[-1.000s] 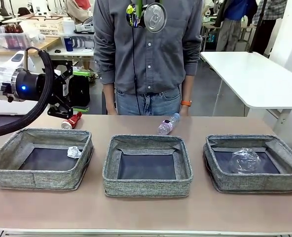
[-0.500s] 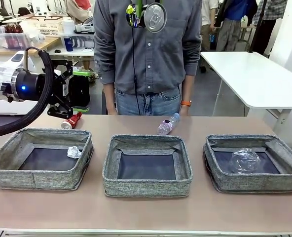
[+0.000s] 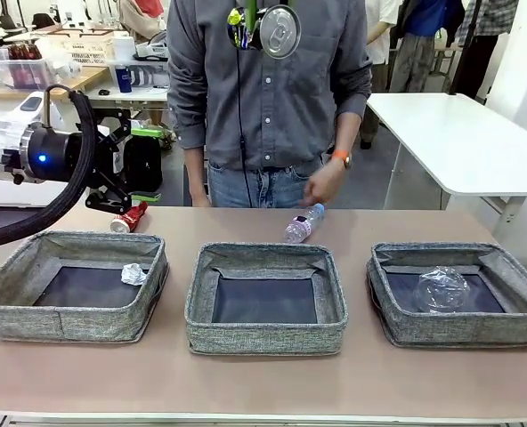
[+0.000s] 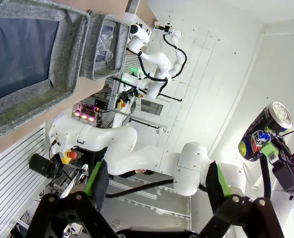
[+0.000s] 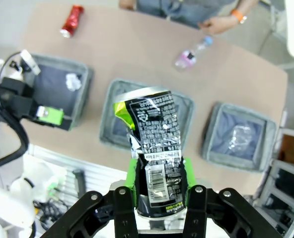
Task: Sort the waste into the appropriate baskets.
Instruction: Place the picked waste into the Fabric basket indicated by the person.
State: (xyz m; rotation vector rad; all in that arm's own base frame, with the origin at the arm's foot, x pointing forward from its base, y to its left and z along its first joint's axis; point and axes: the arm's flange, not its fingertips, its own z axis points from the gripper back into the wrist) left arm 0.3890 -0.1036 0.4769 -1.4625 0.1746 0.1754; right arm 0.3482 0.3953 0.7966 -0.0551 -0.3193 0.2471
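**Waste sort: dark crushed can (image 5: pixel 154 144) aloft in R pincer (image 5: pixel 159 173)**

Front: L pincer (image 3: pixel 121 173) spread wide and holding nothing, over the bench (image 3: pixel 263 382) L rear. Crushed red can (image 3: pixel 130 217) lies just below it, behind the L basket (image 3: pixel 32 311). Paper ball (image 3: pixel 133 274) sits in the L basket. Mid basket (image 3: pixel 263 338) shows a dark flat base. Clear cup (image 3: pixel 441 289) is in the R basket (image 3: pixel 459 331). Bottle (image 3: pixel 303 223) lies on its side behind the mid basket, w/ the person's hand (image 3: pixel 321 184) just above it.

L wrist: dark can, dented, well apart from the L pincer fingers (image 4: pixel 95 178).

R wrist: R pincer clamped on the dark can, green pads (image 5: pixel 132 178) on both sides. Mid basket is below. Baskets are soft grey weave w/ strips of bare bench between them.
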